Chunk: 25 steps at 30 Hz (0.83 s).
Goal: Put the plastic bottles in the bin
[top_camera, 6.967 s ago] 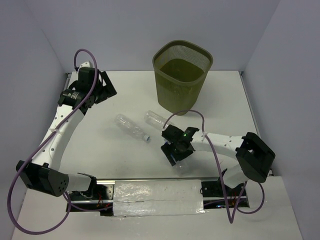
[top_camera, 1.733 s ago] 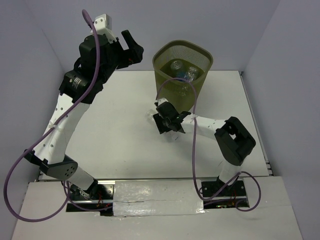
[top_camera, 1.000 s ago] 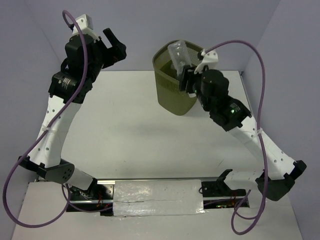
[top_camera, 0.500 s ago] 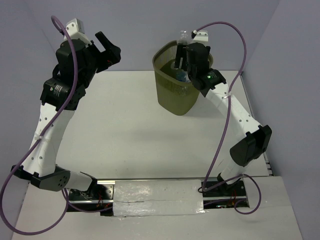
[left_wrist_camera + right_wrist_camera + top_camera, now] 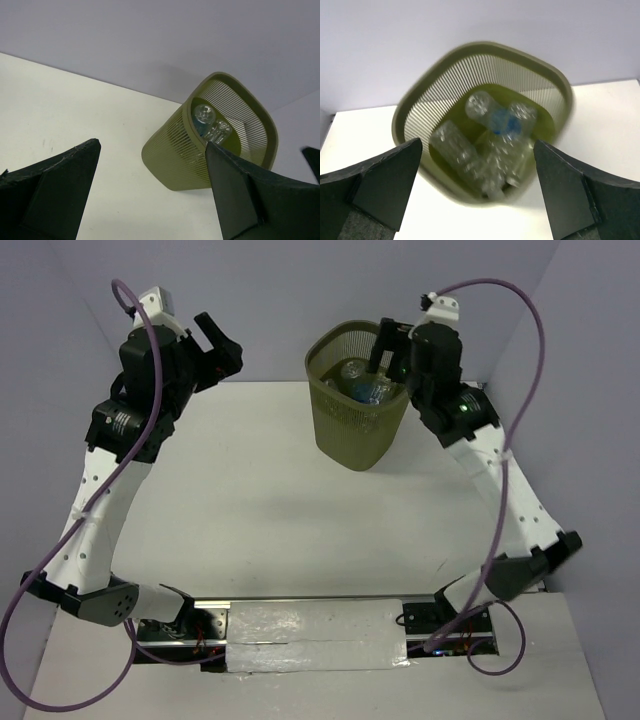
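The white bench (image 5: 250, 500) carries only the bin now. Seven seconds ago two clear bottles lay on it near the middle, with the right arm bent low beside them.

The left arm stands raised at the far left, much as it was half a second ago. Seven seconds ago it sat lower, near the bench's far left corner. The right arm reaches up and across from the right side, with its wrist level with the bin's rim. A second ago it was holding a bottle above that rim.

The bin (image 5: 360, 430) stands upright at the far middle of the bench, where it has been throughout.

The left hand (image 5: 218, 340) is well apart from the bin, up and to its left. Its wrist view shows the fingers (image 5: 50, 195) spread wide with nothing between them. The right hand (image 5: 395, 345) hangs at the bin's far right rim, having drawn back to the right from where it was half a second ago. Its fingers (image 5: 565, 200) are also spread wide and hold nothing.

The plastic bottles (image 5: 490, 145) lie jumbled together at the bottom of the bin, and one shows a blue label. The right wrist view is blurred, so at least three can be made out but the exact count cannot be told. From above they show as a clear cluster (image 5: 365, 385) inside the mesh wall.
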Tool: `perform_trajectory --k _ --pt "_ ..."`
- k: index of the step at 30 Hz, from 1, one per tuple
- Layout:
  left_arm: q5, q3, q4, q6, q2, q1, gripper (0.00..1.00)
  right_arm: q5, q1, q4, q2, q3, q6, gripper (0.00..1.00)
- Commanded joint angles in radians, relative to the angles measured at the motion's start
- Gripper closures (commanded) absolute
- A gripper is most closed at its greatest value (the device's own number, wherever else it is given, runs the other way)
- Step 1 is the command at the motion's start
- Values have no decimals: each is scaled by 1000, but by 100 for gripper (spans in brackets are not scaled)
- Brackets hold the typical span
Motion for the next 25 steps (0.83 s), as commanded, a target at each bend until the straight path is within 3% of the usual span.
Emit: perform_trajectory --k 1,12,25 --pt "5 -28 48 -2 -20 8 1 17 -6 -64 -154 -102 17 0" --pt "43 -59 78 3 14 19 0 52 -9 -207 -538 -628 195 0" --pt "40 -109 89 9 17 19 1 20 -9 -301 -629 -784 321 0"
